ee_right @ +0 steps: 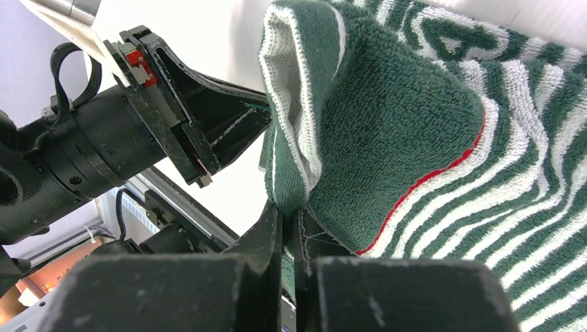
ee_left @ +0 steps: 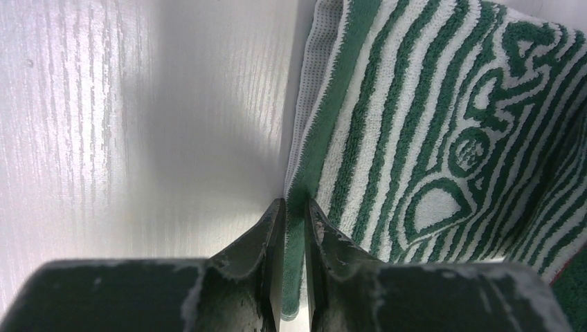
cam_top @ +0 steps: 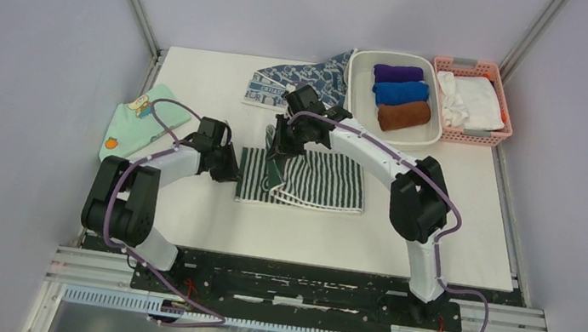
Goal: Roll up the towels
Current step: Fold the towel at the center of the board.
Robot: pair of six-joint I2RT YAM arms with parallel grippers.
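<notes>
Top external: the striped towel lies mid table between the two arms, flat on its right part and bunched up at its left end. Left wrist view: the left gripper pinches the towel's green side hem, fingers nearly together with cloth between them. Right wrist view: the right gripper clamps a folded-over dark green corner (red stitch line along it), lifted above the striped face. The blue-grey towel lies spread at the far edge, against the left side of a white tray holding three rolls. A pink basket just right of the tray holds white cloth. A mint-green cloth lies at the left edge.
</notes>
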